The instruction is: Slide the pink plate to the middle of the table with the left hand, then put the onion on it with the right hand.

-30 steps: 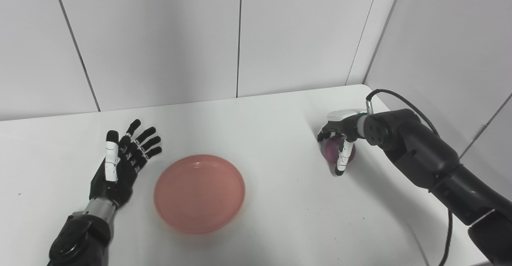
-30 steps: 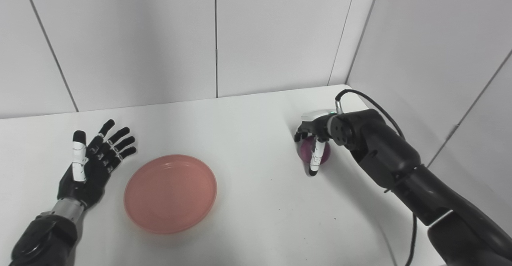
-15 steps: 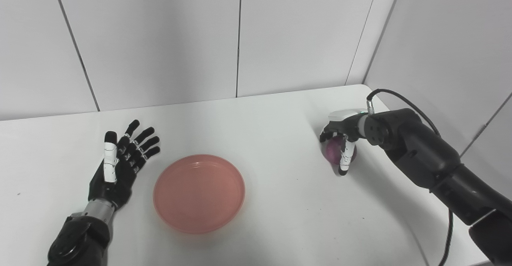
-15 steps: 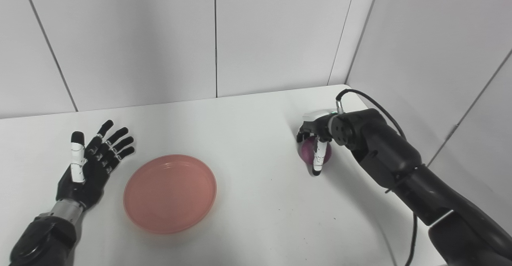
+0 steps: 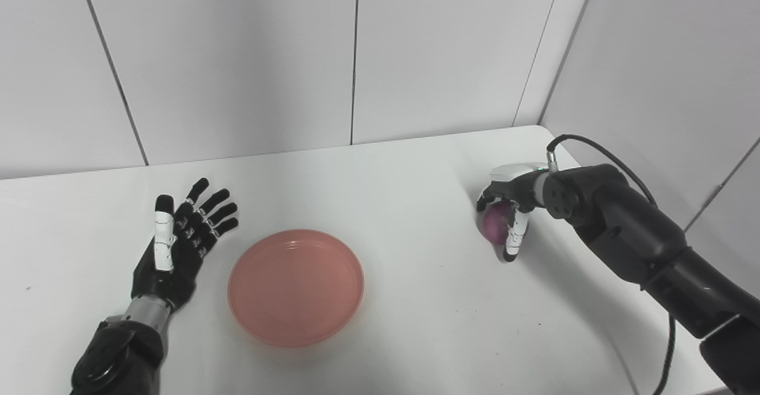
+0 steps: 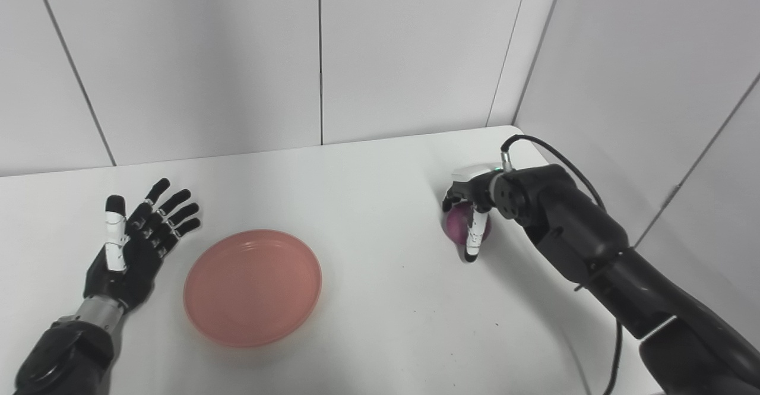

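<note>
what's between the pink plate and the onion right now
Nothing: only bare white table lies between the pink plate and the onion, which the right hand is around but not yet gripping. Both eye views show it.

A white table (image 5: 404, 300) fills the lower part of both views, its far right corner rounded. A pink plate (image 5: 296, 286) lies flat on it, left of the middle. A purple onion (image 5: 494, 221) is near the right edge, well apart from the plate.
</note>
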